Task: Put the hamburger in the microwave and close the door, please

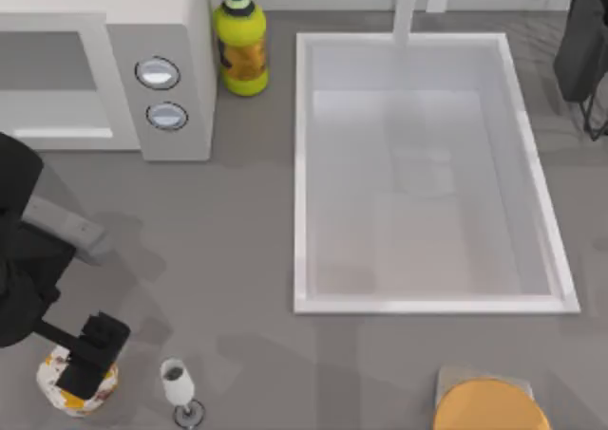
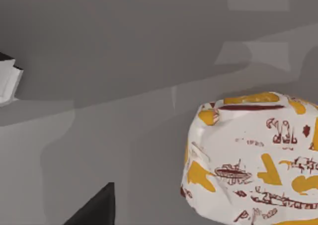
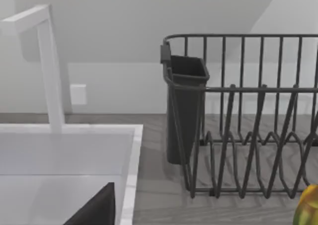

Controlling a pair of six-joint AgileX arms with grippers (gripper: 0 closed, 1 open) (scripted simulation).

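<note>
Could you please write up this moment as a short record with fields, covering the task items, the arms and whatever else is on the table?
hamburger: wrapped, at the table's near left corner, also close up in the left wrist view
left gripper: directly over the hamburger
microwave: far left, two dials facing the near side in the top view
right arm: parked at far right, its wrist camera facing the dish rack
sink: centre right, with a faucet
others: yellow bottle beside microwave; wine glass right of hamburger; orange disc on board
</note>
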